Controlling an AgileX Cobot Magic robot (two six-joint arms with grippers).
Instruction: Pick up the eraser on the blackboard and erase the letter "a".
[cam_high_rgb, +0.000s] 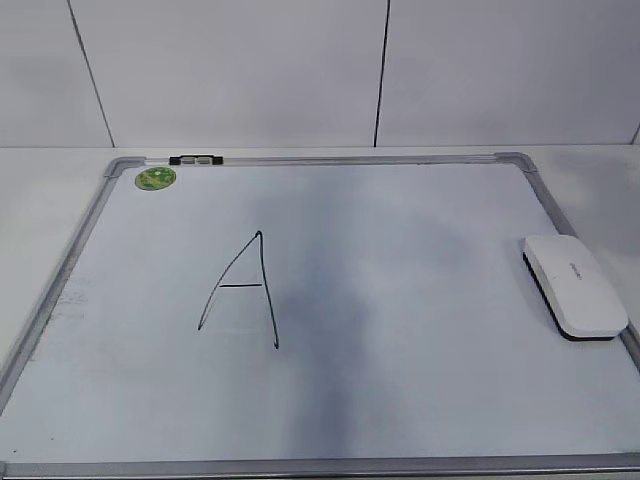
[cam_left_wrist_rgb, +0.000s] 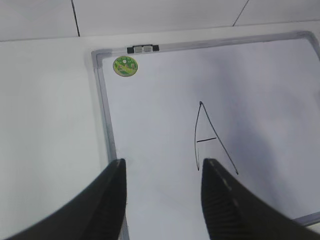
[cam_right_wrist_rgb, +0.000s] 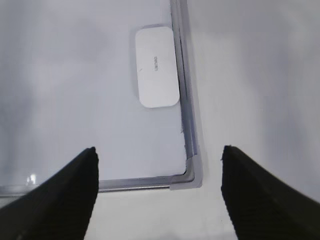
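Note:
The eraser (cam_high_rgb: 573, 285), a white rounded block with a dark underside, lies flat at the right edge of the whiteboard (cam_high_rgb: 300, 160). It also shows in the right wrist view (cam_right_wrist_rgb: 157, 66), next to the frame (cam_right_wrist_rgb: 182, 100). No small letter "a" shows in any view; only a tall capital "A" (cam_high_rgb: 245, 290) (cam_left_wrist_rgb: 207, 137) is on the board. My left gripper (cam_left_wrist_rgb: 164, 162) is open and empty above the board's left part (cam_left_wrist_rgb: 102, 100). My right gripper (cam_right_wrist_rgb: 159, 149) is open and empty above the board's near right corner, apart from the eraser. Neither gripper shows in the exterior view.
A round green sticker (cam_high_rgb: 155, 178) (cam_left_wrist_rgb: 125, 65) and a small black-and-white clip (cam_high_rgb: 196, 159) (cam_left_wrist_rgb: 143, 49) sit at the board's far left corner. A grey shadow runs down the board's middle. The board lies on a white table before a white panelled wall.

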